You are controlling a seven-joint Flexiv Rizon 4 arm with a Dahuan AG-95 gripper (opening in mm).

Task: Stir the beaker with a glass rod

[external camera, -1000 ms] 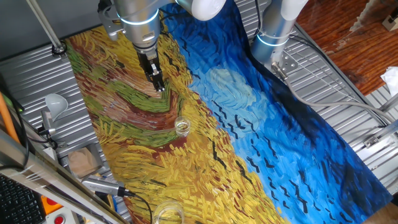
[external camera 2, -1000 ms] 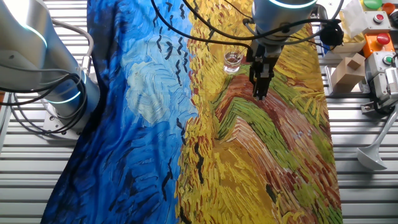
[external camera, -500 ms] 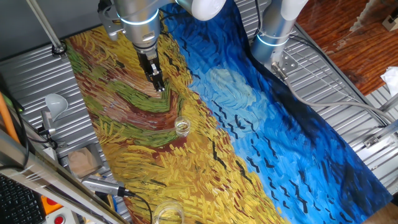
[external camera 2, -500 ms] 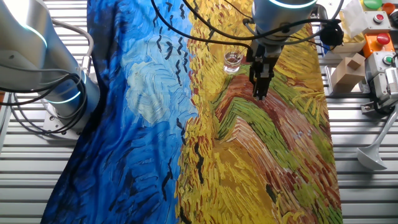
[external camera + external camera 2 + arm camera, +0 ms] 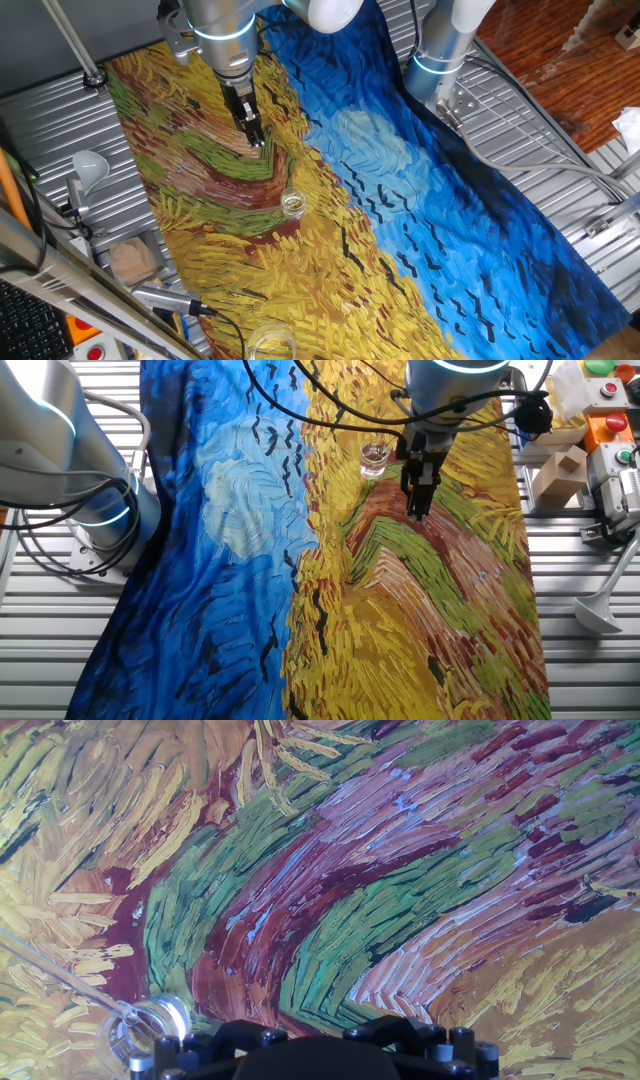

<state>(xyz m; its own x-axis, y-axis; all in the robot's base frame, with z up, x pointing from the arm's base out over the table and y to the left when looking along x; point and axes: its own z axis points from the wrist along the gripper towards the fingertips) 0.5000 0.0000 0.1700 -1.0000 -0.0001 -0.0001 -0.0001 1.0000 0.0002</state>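
The beaker (image 5: 292, 204) is a small clear glass standing upright on the painted cloth; it also shows in the other fixed view (image 5: 375, 457) and at the lower left of the hand view (image 5: 145, 1025). A thin clear glass rod (image 5: 60, 970) runs from the left edge of the hand view down to the beaker's rim. My gripper (image 5: 256, 138) points down with its tips well above the cloth, a short way from the beaker and apart from it (image 5: 418, 510). Its fingers are wide open with nothing seen between them. The fingertips are hidden in the hand view.
A wider clear glass vessel (image 5: 270, 345) stands at the cloth's near edge. A white ladle (image 5: 90, 165), a wooden block (image 5: 130, 260) and an orange button box (image 5: 610, 425) lie beside the cloth. A second arm's base (image 5: 440, 50) stands on the blue side.
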